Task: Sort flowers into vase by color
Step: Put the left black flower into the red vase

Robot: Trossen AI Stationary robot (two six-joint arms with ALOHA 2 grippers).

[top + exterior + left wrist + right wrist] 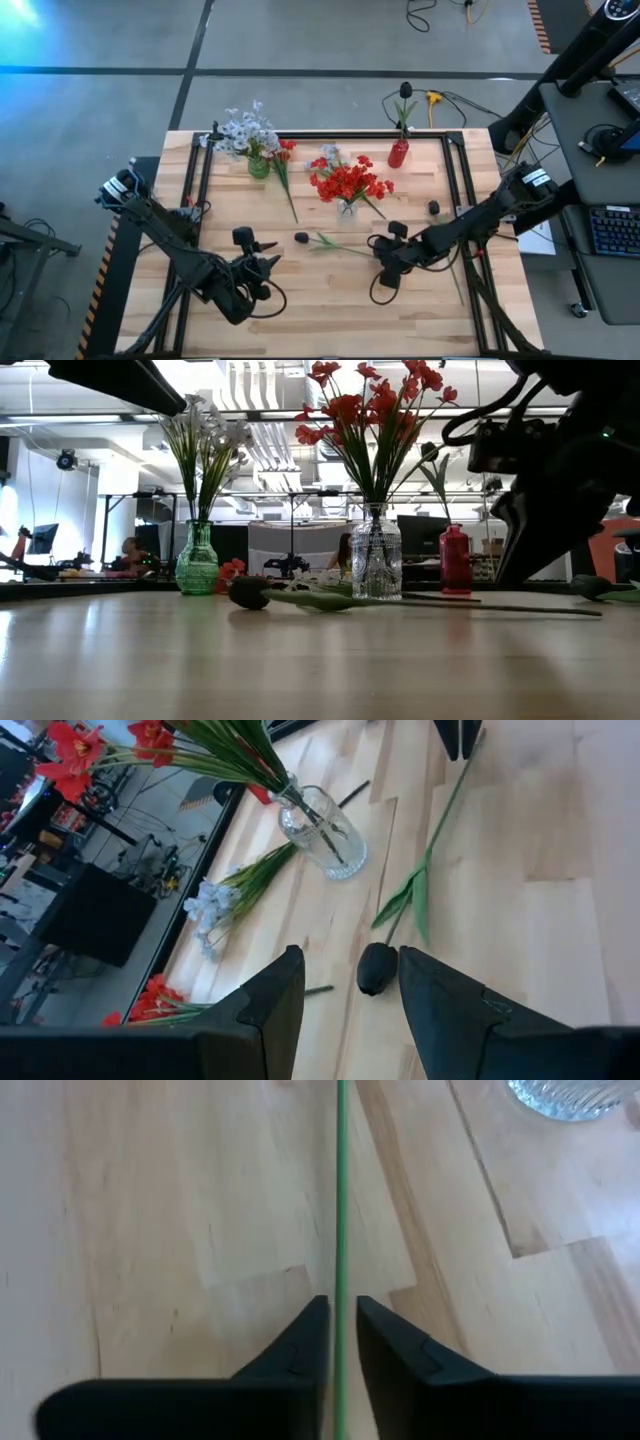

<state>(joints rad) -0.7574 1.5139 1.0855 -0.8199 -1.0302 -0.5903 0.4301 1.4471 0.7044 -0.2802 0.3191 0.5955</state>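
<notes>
A dark-blossomed flower lies on the table, with its bud (pixel 301 237) toward the left arm and its thin green stem (pixel 340 1200) running toward the right arm. My right gripper (pixel 342 1305) is open only narrowly. Its fingers stand on either side of the stem near the free end, with slim gaps showing. My left gripper (pixel 350 960) is open and hovers well above the table. A green vase (pixel 258 166) holds pale flowers, a clear vase (pixel 346 208) holds red ones, and a red vase (pixel 398 153) holds a dark one.
A red flower (pixel 287 150) and a pale spray (pixel 328 154) lie near the vases. A second dark flower (pixel 433 208) lies by the right arm, its stem running toward the near edge. A black frame rail (pixel 450 190) borders the tabletop. Bare wood lies along the near edge.
</notes>
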